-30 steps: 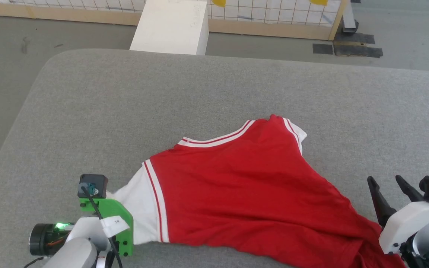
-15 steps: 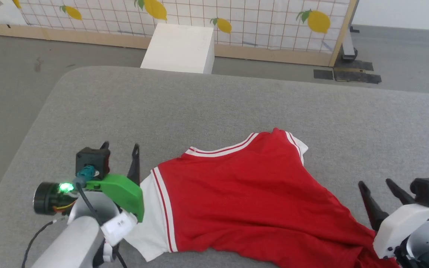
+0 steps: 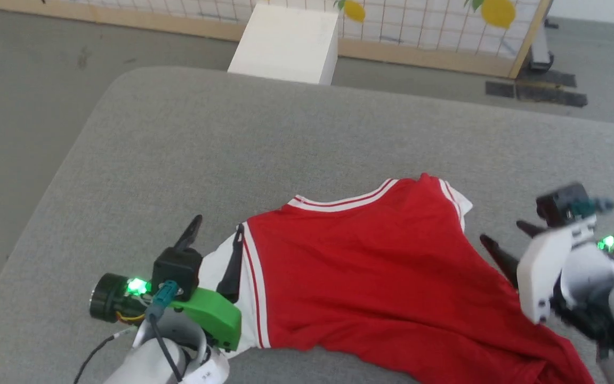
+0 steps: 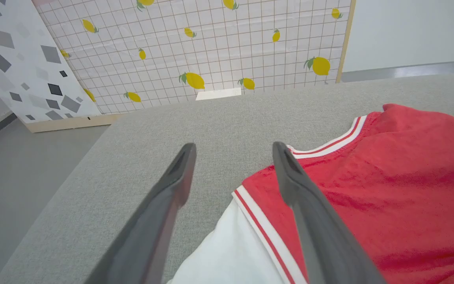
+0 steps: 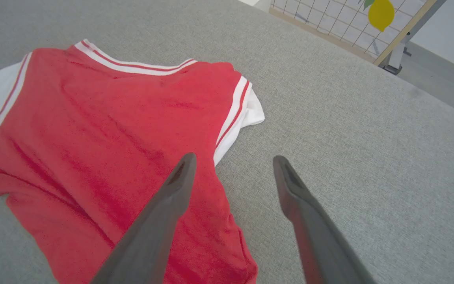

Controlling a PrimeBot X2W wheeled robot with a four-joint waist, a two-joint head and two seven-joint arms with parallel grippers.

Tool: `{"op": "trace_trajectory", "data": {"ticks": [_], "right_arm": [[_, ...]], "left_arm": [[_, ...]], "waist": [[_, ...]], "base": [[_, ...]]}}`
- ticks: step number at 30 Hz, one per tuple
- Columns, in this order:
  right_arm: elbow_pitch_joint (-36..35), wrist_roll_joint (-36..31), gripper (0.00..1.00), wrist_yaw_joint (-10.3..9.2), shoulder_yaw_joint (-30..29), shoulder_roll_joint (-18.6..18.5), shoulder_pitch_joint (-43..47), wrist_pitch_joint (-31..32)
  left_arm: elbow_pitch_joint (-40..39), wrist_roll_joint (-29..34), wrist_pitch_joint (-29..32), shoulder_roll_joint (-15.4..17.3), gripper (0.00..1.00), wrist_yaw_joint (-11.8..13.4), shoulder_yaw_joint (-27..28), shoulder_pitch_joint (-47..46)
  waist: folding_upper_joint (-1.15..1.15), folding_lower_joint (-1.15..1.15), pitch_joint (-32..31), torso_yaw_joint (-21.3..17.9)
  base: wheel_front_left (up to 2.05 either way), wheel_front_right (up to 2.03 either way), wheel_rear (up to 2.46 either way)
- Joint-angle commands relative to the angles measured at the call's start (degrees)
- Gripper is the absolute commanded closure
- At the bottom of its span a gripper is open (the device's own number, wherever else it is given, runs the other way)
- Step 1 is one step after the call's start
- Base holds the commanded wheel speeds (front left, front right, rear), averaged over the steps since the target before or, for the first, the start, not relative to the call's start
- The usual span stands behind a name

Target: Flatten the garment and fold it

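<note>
The soft red garment (image 3: pixel 371 266) lies on the fuzzy grey counter (image 3: pixel 179 133), bunched at its near right. The left tool (image 3: pixel 218 224), fingers spread apart, is at the white sleeve (image 4: pixel 231 252); the right tool (image 3: pixel 501 231), also spread, at the right edge.

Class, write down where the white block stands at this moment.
In the head view, the white block stands on the floor just beyond the grey padded surface's far edge, before the lemon-patterned screen.

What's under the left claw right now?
The open left claw sits over the garment's white sleeve and its striped seam, with bare grey cushion ahead. Whether the claw touches the fabric can't be told; whatever lies beneath the sleeve is covered.
</note>
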Motion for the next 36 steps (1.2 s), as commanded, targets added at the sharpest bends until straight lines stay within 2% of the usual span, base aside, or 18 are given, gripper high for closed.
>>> {"op": "trace_trajectory", "data": {"ticks": [1,5,11,15,21,27,28,29,30,36], "right_arm": [[1.0,0.8,0.00,-0.08,0.9,-0.8,-3.0,2.1],[5.9,2.9,0.00,-0.08,4.3,-3.6,-11.4,10.3],[12.2,5.9,0.00,-0.08,10.0,-7.6,-21.0,19.0],[15.2,6.8,0.00,-0.08,13.8,-9.9,-24.8,21.7],[17.9,8.4,0.00,-0.08,19.4,-12.6,-25.8,24.1],[18.3,10.6,0.00,-0.08,22.6,-13.2,-24.2,23.1],[18.2,10.7,0.44,-0.08,23.0,-13.3,-24.1,22.6],[18.0,10.8,0.96,-0.08,23.6,-13.4,-24.1,21.8],[17.9,11.0,1.00,-0.08,24.1,-13.6,-24.0,21.3],[18.3,12.7,1.00,-0.08,25.8,-14.8,-24.7,18.0]], "left_arm": [[0.0,0.5,-0.4,-0.5,0.00,0.1,-0.1,-0.1],[0.0,0.8,-0.7,-1.9,0.00,-0.2,-0.6,-1.9],[0.7,1.0,-0.8,-4.1,0.00,-0.1,-1.2,-4.4],[1.1,1.1,-1.3,-5.1,0.00,-0.1,-1.5,-5.5],[1.7,1.2,-2.2,-6.3,0.00,0.0,-1.7,-6.5],[2.4,1.2,-2.9,-6.7,0.00,0.2,-1.8,-6.9],[2.5,1.2,-2.9,-6.7,0.00,0.2,-1.8,-7.0],[2.6,1.1,-3.0,-6.7,0.00,0.2,-1.8,-7.1],[2.7,1.1,-3.0,-6.7,0.00,0.1,-1.9,-7.2],[3.5,0.7,-2.8,-6.7,0.00,0.0,-2.0,-7.5]], "waist": [[0.00,0.00,2.7,2.0],[0.00,0.00,5.8,4.4],[0.00,0.00,9.3,7.7],[0.00,0.00,11.0,9.5],[0.00,0.00,12.9,11.6],[0.00,0.00,13.9,12.4],[0.00,0.00,13.9,12.4],[0.00,0.00,13.9,12.3],[0.00,0.00,13.8,12.2],[0.00,0.00,12.1,11.0]], "base": [[0.00,0.00,0.00],[0.00,0.00,0.00],[0.00,0.00,0.00],[0.00,0.00,0.00],[0.00,0.00,0.00],[0.00,0.00,0.00],[0.00,0.00,0.00],[0.00,0.00,0.00],[0.00,0.00,0.00],[0.00,0.00,0.00]]}}
